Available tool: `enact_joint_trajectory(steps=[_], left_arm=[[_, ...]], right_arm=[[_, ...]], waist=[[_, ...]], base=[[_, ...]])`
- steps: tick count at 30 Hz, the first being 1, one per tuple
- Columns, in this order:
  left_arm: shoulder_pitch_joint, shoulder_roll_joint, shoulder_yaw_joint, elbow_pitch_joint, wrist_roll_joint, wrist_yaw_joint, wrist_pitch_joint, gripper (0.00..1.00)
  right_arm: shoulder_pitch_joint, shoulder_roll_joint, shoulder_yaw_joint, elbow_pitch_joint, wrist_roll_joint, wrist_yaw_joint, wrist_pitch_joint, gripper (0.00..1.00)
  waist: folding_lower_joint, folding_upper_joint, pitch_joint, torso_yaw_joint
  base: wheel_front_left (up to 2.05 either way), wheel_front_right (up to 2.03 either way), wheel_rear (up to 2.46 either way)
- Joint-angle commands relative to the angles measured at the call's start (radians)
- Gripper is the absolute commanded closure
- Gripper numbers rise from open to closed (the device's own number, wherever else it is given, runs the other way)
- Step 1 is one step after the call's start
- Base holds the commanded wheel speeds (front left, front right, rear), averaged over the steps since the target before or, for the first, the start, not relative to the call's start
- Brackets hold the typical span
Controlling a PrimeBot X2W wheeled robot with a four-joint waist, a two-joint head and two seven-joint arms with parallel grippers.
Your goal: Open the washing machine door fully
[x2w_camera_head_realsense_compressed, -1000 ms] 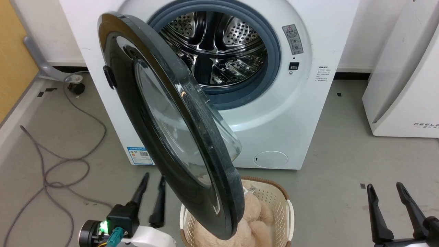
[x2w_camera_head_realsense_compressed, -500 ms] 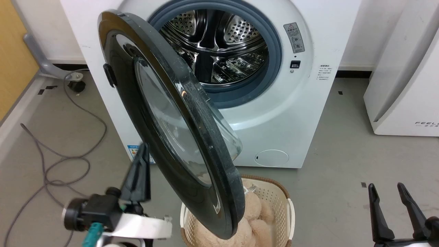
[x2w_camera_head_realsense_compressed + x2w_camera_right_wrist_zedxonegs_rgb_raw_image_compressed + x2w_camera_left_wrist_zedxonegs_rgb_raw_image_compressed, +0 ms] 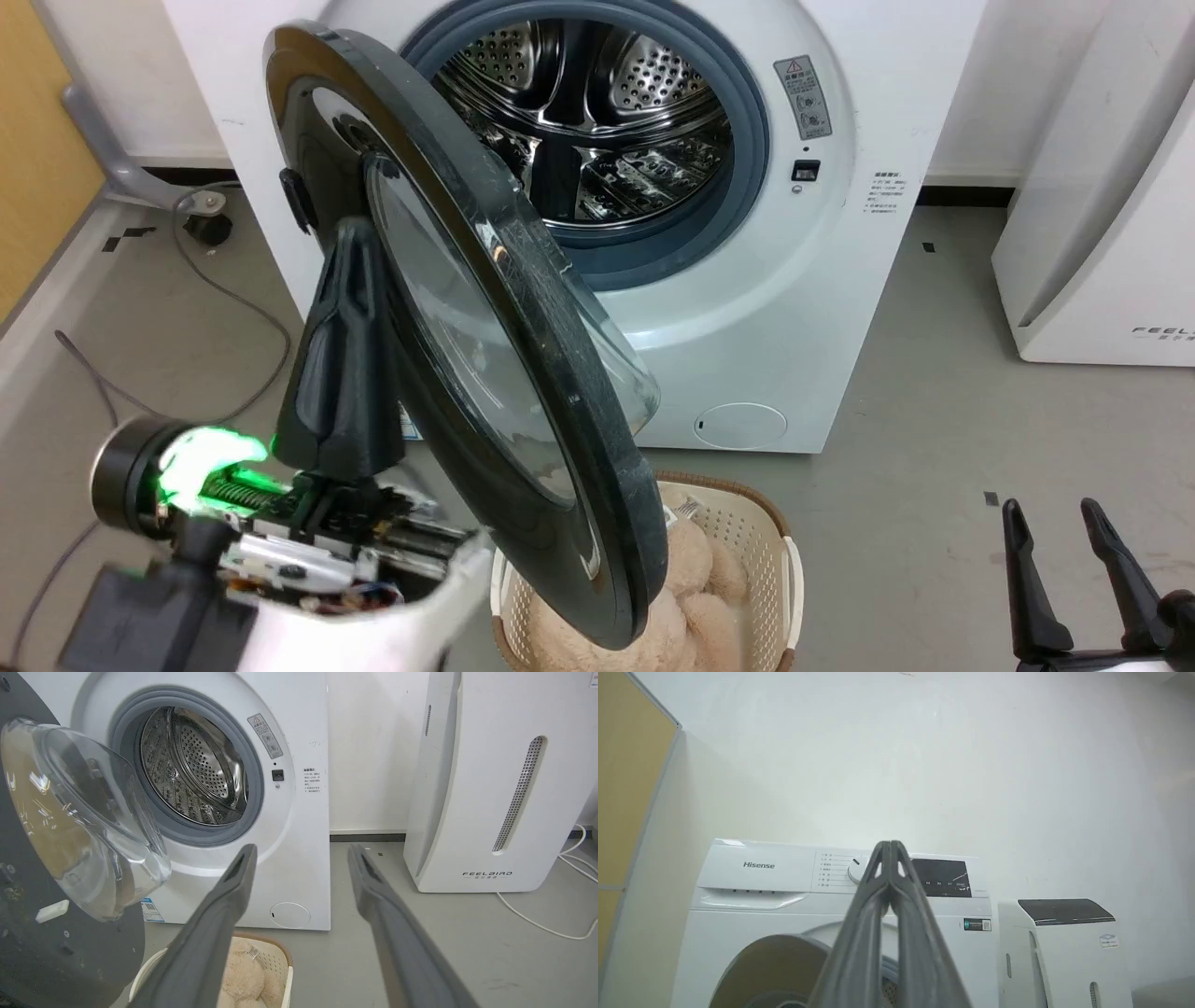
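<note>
The white washing machine [image 3: 747, 280] faces me with its steel drum exposed. The glossy black washing machine door [image 3: 560, 373] stands partly swung out on its left hinge, its rim edge toward me. My left gripper [image 3: 353, 233] is raised in front of the door's outer face, fingers pressed shut with nothing between them. I cannot tell whether it touches the door. In the left wrist view the shut left gripper [image 3: 890, 843] points at the control panel, above the door [image 3: 761, 970]. My right gripper [image 3: 1049, 511] hangs open at the lower right, empty and away from the door [image 3: 70, 812].
A cream laundry basket [image 3: 782, 560] holding a beige plush toy stands on the floor under the door's lower edge. A white FEELBIRD appliance [image 3: 1102, 233] stands to the right. Grey cables [image 3: 233, 299] trail over the floor at the left, beside a yellow panel [image 3: 37, 140].
My left gripper closed and rose from near the floor to in front of the door's outer face. The door and right gripper have not moved.
</note>
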Motion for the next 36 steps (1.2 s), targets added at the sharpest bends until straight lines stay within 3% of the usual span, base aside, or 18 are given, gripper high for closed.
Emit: enact_joint_trajectory(steps=[1, 5, 7, 12, 19, 27, 36], left_arm=[[-0.021, 0.001, -0.019, -0.026, -0.001, 0.001, -0.004, 1.0], [-0.05, 0.001, -0.135, -0.102, -0.022, -0.012, -0.004, 1.0], [-0.046, 0.001, -0.217, -0.096, -0.028, -0.043, -0.004, 1.0], [-0.005, 0.014, -0.429, -0.003, -0.038, -0.109, -0.004, 1.0], [0.032, 0.079, -0.627, 0.146, -0.101, -0.127, 0.081, 1.0], [0.022, 0.096, -0.691, 0.365, -0.143, -0.121, 0.246, 1.0], [-0.066, 0.037, -0.612, 0.585, -0.144, -0.02, 0.24, 1.0]], right_arm=[[0.01, 0.004, -0.001, 0.003, 0.009, 0.001, -0.001, 0.0], [0.011, 0.004, -0.003, 0.007, 0.012, 0.001, 0.0, 0.0], [0.01, 0.004, -0.005, 0.01, 0.013, 0.001, 0.0, 0.0], [0.01, 0.004, -0.001, 0.014, 0.015, 0.001, 0.0, 0.0], [0.016, 0.004, -0.004, 0.017, 0.017, 0.001, -0.001, 0.0], [0.012, 0.004, -0.001, 0.021, 0.019, 0.001, 0.001, 0.0], [0.011, 0.004, 0.001, 0.03, 0.025, 0.001, 0.002, 0.0]], waist=[[0.0, 0.0, 0.0, 0.0], [0.0, 0.0, -0.002, 0.001], [0.0, 0.0, -0.003, 0.003], [0.0, 0.0, -0.009, 0.003], [0.0, 0.0, -0.01, 0.001], [0.0, 0.0, -0.003, -0.001], [0.0, 0.0, 0.004, -0.01]], base=[[0.0, 0.0, 0.0], [0.0, 0.0, 0.0], [0.0, 0.0, 0.0], [0.0, 0.0, 0.0], [0.0, 0.0, 0.0], [0.0, 0.0, 0.0], [0.0, 0.0, 0.0]])
